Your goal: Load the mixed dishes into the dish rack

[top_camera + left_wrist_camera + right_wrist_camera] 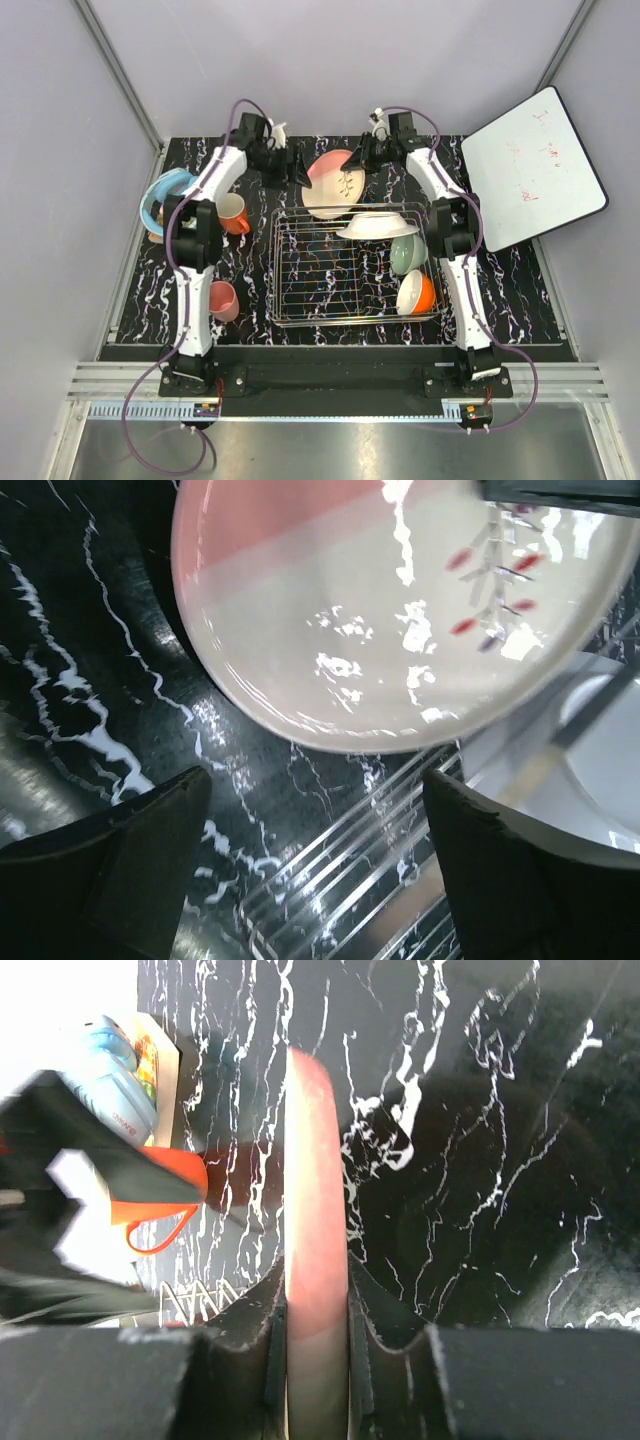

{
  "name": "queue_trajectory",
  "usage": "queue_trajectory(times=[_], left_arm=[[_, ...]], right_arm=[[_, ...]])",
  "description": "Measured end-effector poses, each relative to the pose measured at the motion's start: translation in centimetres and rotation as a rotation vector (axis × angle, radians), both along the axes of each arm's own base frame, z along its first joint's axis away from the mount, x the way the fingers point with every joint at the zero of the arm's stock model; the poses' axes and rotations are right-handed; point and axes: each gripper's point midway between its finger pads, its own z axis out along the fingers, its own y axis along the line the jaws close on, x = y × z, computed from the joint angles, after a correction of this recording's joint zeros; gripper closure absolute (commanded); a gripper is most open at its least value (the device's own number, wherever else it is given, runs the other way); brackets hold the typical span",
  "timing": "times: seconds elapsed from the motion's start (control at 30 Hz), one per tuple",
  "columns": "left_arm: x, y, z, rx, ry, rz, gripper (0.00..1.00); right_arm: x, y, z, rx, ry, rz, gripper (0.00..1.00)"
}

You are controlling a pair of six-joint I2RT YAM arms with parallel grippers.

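Note:
The salmon-pink plate (333,183) sits just behind the dish rack (285,268), between my two grippers. My right gripper (357,160) is shut on its rim, which shows edge-on (317,1160) between the fingers (250,1310). My left gripper (300,172) stands open at the plate's left edge, holding nothing; its view shows the plate (380,610) above rack wires (340,880). In the rack are the white plate (378,226), the pale green bowl (407,252) and the white-and-orange bowl (416,293). The orange-red mug (234,213) and pink cup (223,300) stand left of the rack.
A light blue round tub (160,195) lies at the table's left edge beside the mug. A white board (535,168) with red scribbles leans at the right rear. Grey walls close in behind and on both sides.

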Motion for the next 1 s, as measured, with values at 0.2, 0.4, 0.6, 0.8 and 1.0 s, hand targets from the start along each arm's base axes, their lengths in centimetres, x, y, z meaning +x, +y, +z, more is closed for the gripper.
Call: queue_trajectory(times=[0.2,0.4,0.6,0.8,1.0], left_arm=[[-0.2,2.4,7.2,-0.01,-0.13,0.019,0.01],[-1.9,5.5,10.8,0.006,-0.163,0.05,0.01],[-5.4,9.2,14.1,0.039,-0.187,0.083,0.01],[-8.0,11.5,15.6,0.053,-0.193,0.108,0.01],[-12.1,11.3,15.0,0.054,-0.138,0.069,0.01]], right_arm=[[0.8,-0.4,1.2,-0.018,-0.052,-0.019,1.0],[1.9,-1.3,5.1,-0.021,-0.145,-0.055,1.0],[1.5,-2.3,12.6,-0.002,-0.293,-0.063,1.0],[-2.2,-3.7,21.6,-0.032,-0.502,-0.029,1.0],[-10.6,-5.1,30.9,-0.046,-0.737,0.052,1.0]])
